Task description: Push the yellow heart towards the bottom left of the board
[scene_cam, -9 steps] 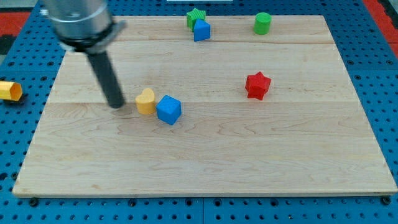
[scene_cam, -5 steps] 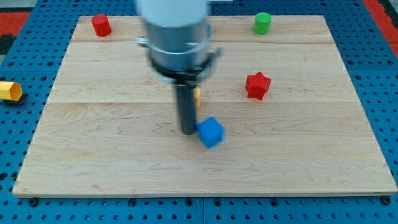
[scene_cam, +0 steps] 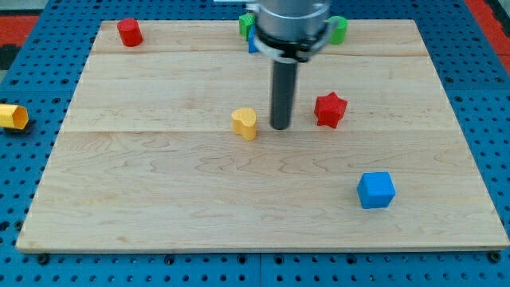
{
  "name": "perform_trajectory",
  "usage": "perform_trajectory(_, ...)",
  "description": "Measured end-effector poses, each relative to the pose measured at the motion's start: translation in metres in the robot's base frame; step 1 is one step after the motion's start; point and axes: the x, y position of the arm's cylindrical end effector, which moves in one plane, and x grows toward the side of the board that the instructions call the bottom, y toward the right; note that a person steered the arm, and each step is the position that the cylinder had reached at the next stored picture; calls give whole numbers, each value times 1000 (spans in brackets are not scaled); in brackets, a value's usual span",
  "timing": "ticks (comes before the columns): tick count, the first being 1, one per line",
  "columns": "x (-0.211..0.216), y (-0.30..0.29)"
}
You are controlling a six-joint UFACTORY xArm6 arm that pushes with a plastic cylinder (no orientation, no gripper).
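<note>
The yellow heart (scene_cam: 245,123) lies near the middle of the wooden board (scene_cam: 159,199). My tip (scene_cam: 280,127) rests on the board just to the heart's right, a small gap apart from it. The red star (scene_cam: 330,110) sits to the right of my tip. The rod rises toward the view's top and hides part of the blocks behind it.
A blue cube (scene_cam: 375,190) lies at the lower right. A red cylinder (scene_cam: 129,32) stands at the top left. A green block (scene_cam: 247,23), a blue block (scene_cam: 252,43) and a green cylinder (scene_cam: 340,29) sit at the top edge, partly hidden. A yellow block (scene_cam: 13,116) lies off the board, left.
My tip has moved from the heart's left to its right side. The blue cube has been pushed far to the lower right. The yellow heart has shifted right.
</note>
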Motion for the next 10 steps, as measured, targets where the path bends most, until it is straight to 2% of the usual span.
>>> perform_trajectory(1,21,-98)
perform_trajectory(3,-18,-151)
perform_trajectory(4,32,-183)
perform_trajectory(5,60,-183)
perform_trajectory(6,47,-150)
perform_trajectory(7,79,-127)
perform_trajectory(8,121,-145)
perform_trajectory(9,145,-151)
perform_trajectory(10,142,-137)
